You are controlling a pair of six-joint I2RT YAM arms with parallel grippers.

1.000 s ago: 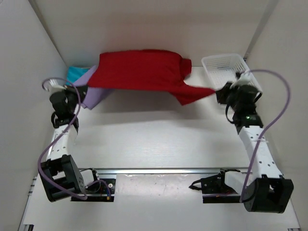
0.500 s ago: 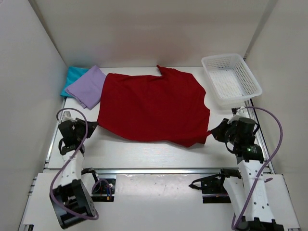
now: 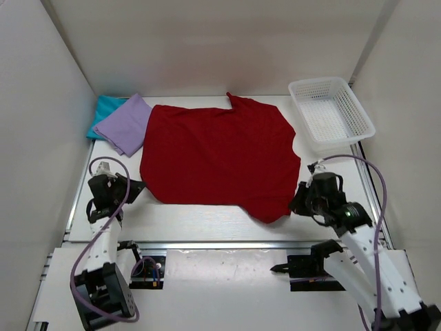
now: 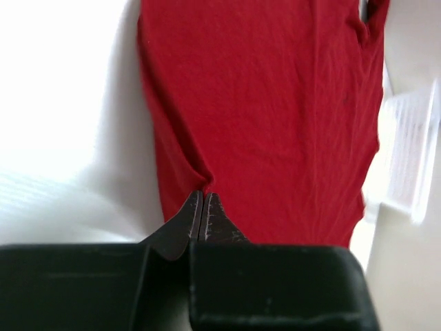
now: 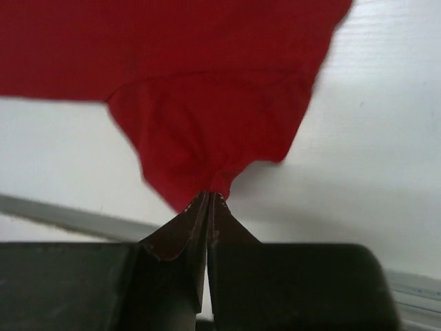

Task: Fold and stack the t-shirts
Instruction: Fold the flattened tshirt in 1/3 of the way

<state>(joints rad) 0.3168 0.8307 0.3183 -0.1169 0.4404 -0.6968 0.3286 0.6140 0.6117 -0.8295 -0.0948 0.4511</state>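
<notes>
Dark red t-shirt [image 3: 220,155] lies spread flat, left of the basket [image 3: 324,141]. Lavender t-shirt [image 3: 124,125] and teal t-shirt [image 3: 105,109] sit farther left of the basket. Left gripper [image 4: 202,200] is pinched onto the red shirt's near-left corner. Right gripper [image 5: 209,196] is clamped on the near-right corner. My worry: uneven pulling bunches the cloth, or a thin pinch slips free.

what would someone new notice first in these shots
The big dark red t-shirt spread flat across the middle of the table catches the eye first. The left gripper and right gripper are each pinched shut on its near edge. Next come the folded lavender t-shirt lying on the teal t-shirt at the far left, and the white mesh basket at the far right.
</notes>
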